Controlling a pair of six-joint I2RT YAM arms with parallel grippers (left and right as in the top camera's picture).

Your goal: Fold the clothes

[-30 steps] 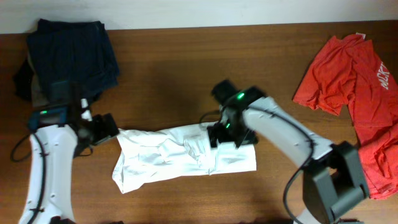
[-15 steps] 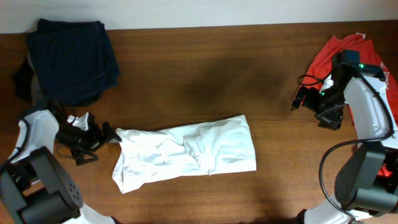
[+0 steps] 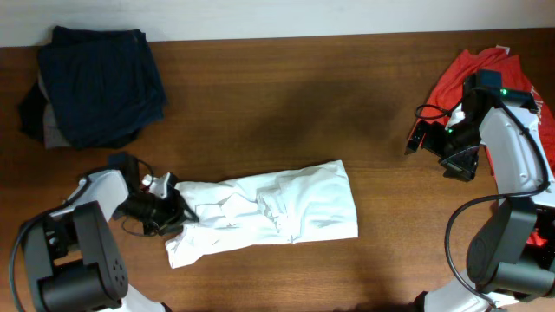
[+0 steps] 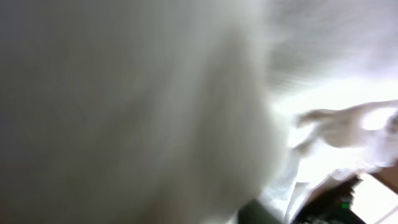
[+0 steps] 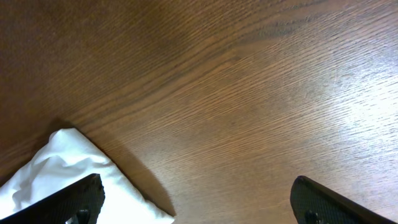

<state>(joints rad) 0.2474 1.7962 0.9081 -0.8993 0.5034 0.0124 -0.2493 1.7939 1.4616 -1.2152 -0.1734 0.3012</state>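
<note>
We see the crumpled white cotton garment (image 3: 277, 212) lying mid-table on the dark wooden tabletop (image 3: 260, 95), its long axis running left to right. Our left gripper (image 3: 172, 214) sits at its left end, buried in cloth; whether it pinches we cannot tell. Our right gripper (image 5: 193, 202), jaws wide and empty, hovers well apart by the red shirt (image 3: 486, 95), bare wood between.
</note>
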